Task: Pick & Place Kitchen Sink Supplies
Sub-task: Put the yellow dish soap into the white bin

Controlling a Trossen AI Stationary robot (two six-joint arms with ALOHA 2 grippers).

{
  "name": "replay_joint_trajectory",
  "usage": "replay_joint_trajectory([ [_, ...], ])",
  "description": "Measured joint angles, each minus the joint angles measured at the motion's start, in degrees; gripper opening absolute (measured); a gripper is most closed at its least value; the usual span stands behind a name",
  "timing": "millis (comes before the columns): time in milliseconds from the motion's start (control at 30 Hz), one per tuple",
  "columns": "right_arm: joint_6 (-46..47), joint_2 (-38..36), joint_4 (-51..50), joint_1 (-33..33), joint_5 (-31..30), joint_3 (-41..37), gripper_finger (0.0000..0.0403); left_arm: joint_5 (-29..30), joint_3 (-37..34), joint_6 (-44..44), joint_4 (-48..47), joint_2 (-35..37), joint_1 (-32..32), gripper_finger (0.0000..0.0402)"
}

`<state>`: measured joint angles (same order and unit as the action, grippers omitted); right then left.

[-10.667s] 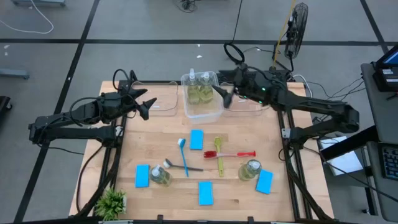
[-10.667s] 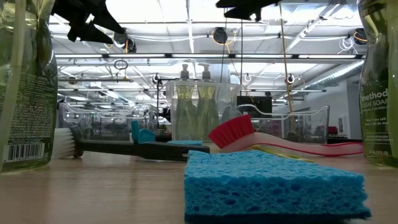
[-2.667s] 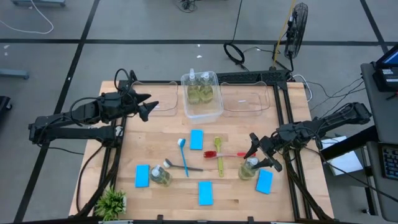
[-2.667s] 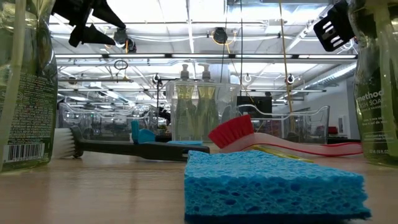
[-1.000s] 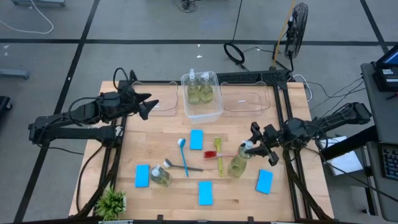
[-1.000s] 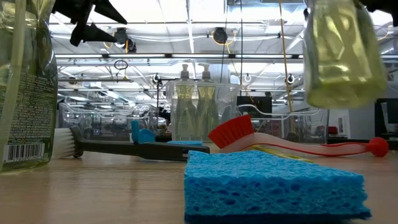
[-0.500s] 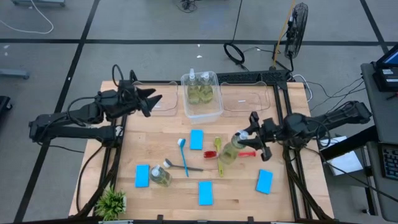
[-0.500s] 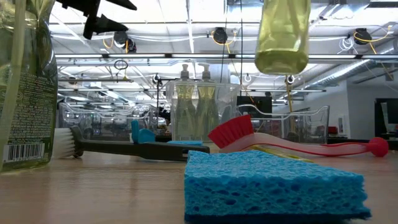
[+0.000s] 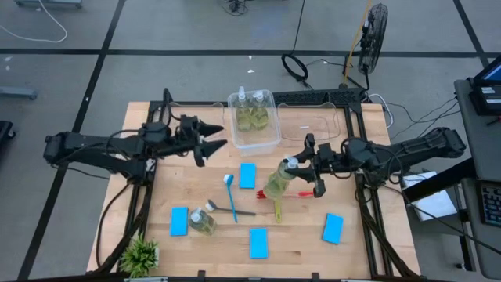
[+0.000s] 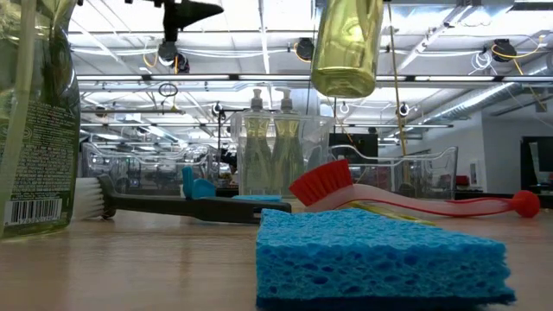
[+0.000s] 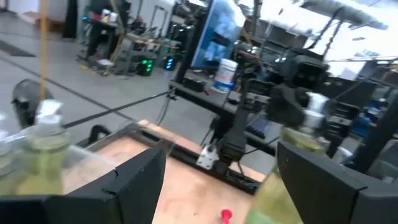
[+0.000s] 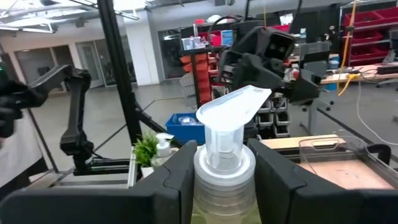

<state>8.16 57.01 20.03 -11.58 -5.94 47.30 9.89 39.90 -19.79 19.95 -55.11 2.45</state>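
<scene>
- Right now the right claw [image 9: 300, 168] is clamped on a soap bottle's [image 9: 279, 184] neck, carried above the red brush [image 9: 300, 193].
- Hanging tilted, it could slip and fall.
- Left claw [image 9: 210, 146] stands apart, near the bin [image 9: 271, 141]; the arms could collide.

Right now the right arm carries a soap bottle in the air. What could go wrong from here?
1. The right gripper holds the bottle only by its neck, and the bottle hangs tilted; it might slip and fall onto the red brush below.
2. The left gripper, open, reaches toward the middle of the table; the two arms might meet there.
3. The middle bin already holds two bottles, so the space left looks tight.
</scene>
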Motion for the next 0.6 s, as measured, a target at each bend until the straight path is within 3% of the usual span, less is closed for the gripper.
replay_joint_trajectory([
  [300,0.1,2.3,2.1,1.5,0.2,0.3,0.0111,0.0,2.2,0.7,3.4,-6.9,-4.5,0.0306],
  [600,0.1,3.9,3.3,3.3,0.2,0.3,0.0111,0.0,15.9,6.8,-7.0,-18.1,-8.2,0.0312],
])
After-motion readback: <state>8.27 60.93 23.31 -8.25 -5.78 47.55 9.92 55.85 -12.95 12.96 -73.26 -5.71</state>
